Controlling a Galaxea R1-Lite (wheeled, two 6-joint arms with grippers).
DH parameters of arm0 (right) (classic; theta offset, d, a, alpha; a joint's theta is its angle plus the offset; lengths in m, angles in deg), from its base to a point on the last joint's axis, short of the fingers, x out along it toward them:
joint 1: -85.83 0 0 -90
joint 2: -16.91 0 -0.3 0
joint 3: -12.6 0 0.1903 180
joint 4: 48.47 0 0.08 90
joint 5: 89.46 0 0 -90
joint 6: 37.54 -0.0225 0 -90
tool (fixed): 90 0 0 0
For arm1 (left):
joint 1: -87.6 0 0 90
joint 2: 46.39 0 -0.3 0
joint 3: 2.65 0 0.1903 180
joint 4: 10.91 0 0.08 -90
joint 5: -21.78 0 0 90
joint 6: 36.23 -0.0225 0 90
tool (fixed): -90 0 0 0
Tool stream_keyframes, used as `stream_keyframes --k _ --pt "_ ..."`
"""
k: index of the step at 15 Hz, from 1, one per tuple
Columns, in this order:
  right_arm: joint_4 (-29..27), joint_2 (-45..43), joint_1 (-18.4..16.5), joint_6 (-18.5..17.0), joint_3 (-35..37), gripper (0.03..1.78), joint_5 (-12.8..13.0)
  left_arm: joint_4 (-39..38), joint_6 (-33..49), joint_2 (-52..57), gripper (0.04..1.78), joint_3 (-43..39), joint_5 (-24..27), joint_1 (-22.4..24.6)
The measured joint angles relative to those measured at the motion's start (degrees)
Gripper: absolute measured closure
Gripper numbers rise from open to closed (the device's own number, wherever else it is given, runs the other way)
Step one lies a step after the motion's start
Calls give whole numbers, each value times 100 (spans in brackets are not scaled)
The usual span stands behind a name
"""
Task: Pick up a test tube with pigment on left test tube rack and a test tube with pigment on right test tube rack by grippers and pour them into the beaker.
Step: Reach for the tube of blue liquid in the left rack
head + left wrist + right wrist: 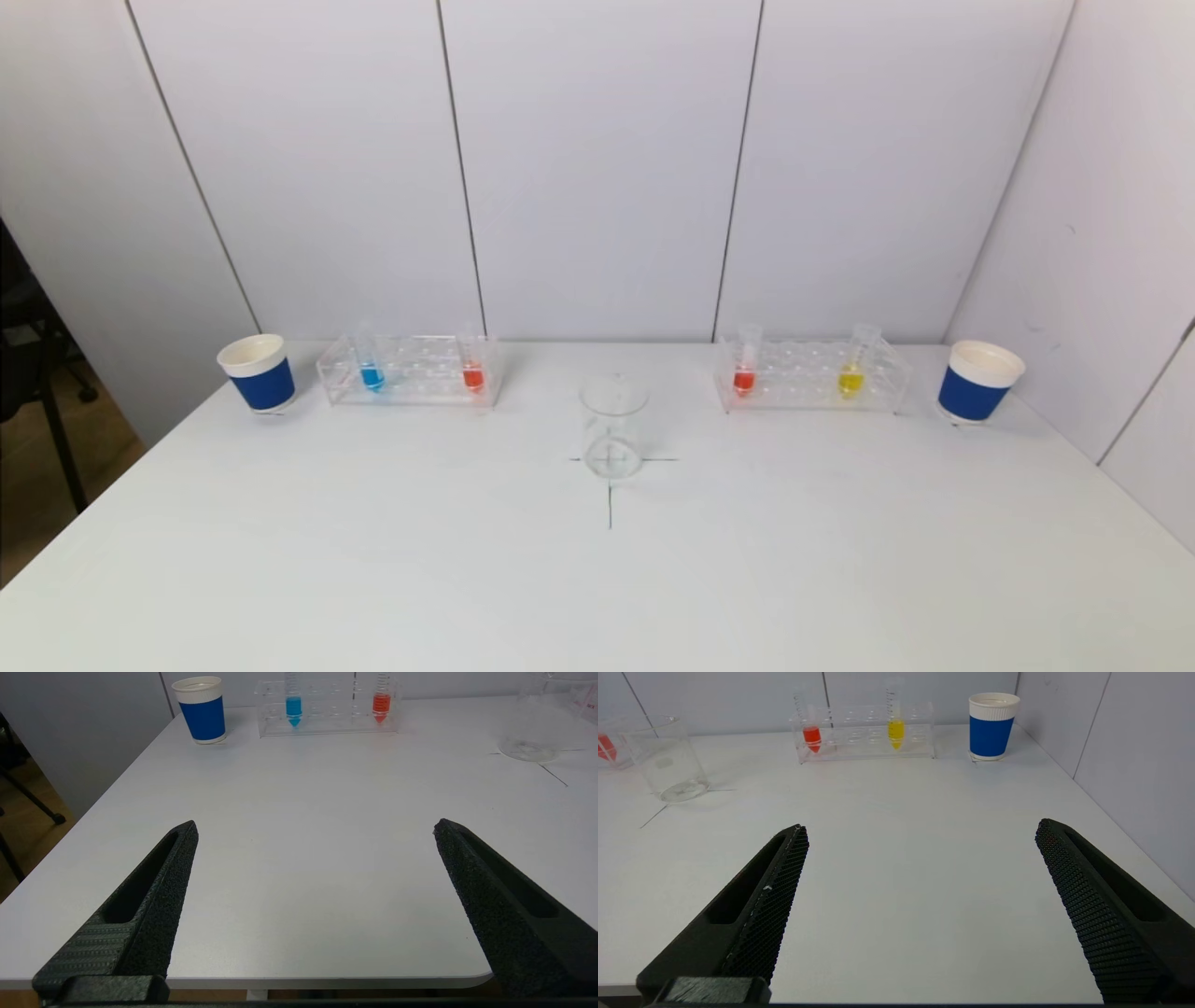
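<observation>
Both grippers held spread wide at near table edge: left gripper (315, 828), right gripper (922, 828). Racked tubes (293, 707) (896, 731) and beaker (613, 426) set well ahead.

Neither arm shows in the head view. In the left wrist view the beaker (537, 723) is cut off by the top edge, as are the upper ends of the blue tube (293, 697) and the red tube (381, 695). In the right wrist view a red tube (606, 746) is cut by the side edge and partly blurred behind the beaker (668, 760)
</observation>
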Motion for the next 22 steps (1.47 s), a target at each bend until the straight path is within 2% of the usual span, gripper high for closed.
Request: stream_keyframes --k 14,18,22 --pt "2 0 0 -2 -4 4 0 71 41 0 6 71 61 -4" --pt "2 0 0 -2 -2 4 0 545 38 -283 6 1174 349 -9" --pt "0 0 0 0 -2 4 -1 622 24 -1570 6 2700 404 -9"
